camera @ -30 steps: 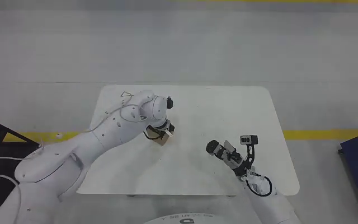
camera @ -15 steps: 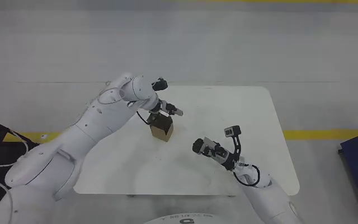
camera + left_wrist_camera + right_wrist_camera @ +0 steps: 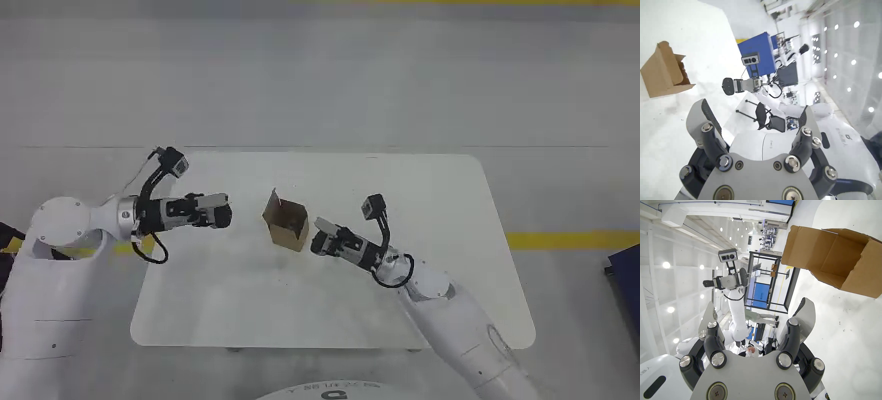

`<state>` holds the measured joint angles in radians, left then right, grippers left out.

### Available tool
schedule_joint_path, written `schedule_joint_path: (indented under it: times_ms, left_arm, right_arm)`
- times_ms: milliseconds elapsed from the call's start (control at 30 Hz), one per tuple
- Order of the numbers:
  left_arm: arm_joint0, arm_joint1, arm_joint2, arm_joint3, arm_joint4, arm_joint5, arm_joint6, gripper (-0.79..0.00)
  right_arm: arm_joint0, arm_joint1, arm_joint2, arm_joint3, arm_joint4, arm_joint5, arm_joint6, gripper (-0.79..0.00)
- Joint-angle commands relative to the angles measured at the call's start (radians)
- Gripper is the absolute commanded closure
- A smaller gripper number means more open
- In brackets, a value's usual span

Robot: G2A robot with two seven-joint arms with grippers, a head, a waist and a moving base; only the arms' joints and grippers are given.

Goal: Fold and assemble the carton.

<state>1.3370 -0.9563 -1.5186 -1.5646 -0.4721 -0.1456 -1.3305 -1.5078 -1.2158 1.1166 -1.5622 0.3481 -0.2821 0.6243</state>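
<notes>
Left end effector [image 3: 222,212] and right end effector [image 3: 319,241] flank the carton [image 3: 286,222]; its top gapes.

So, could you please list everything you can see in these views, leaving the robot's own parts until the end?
carton: one, brown, standing open near the middle of the table, between the two grippers, touched by neither.
table: one, white, in front of the robot.
floor line: one, yellow, on the floor, showing at either side of the table.
cabinet: one, blue, in the room beyond the table.
chair: one, black, on the floor past the table's edge.
left gripper: one, white and black, open, over the table, apart from the carton.
right gripper: one, white and black, open, close beside the carton on its other side.
</notes>
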Motion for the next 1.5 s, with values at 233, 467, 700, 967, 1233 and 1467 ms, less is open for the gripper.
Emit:
schedule_joint_path:
  times_ms: [233, 467, 700, 967, 1233, 1467]
  left_arm:
    - [0.079, -0.020, 0.068, 0.256, -0.186, -0.126, -0.077, -0.785]
    - [0.079, -0.020, 0.068, 0.256, -0.186, -0.126, -0.077, -0.785]
    - [0.079, -0.020, 0.068, 0.256, -0.186, -0.126, -0.077, -0.785]
    - [0.079, -0.020, 0.068, 0.256, -0.186, -0.126, -0.077, -0.785]
    - [0.079, -0.020, 0.068, 0.256, -0.186, -0.126, -0.077, -0.785]
    - [0.079, -0.020, 0.068, 0.256, -0.186, -0.126, -0.077, -0.785]
  right_arm:
    - [0.001, 0.000, -0.001, 0.000, 0.002, 0.002, -0.002, -0.785]
    - [0.066, -0.010, -0.033, 0.016, -0.014, 0.078, -0.027, -0.785]
    - [0.264, -0.055, -0.148, 0.165, -0.055, 0.187, -0.142, -0.785]
    - [0.364, -0.103, -0.257, 0.336, -0.028, 0.147, -0.153, -0.785]
    - [0.381, -0.121, -0.287, 0.384, -0.078, 0.161, -0.214, -0.785]
    - [0.277, -0.089, -0.204, 0.254, -0.147, 0.133, -0.251, -0.785]
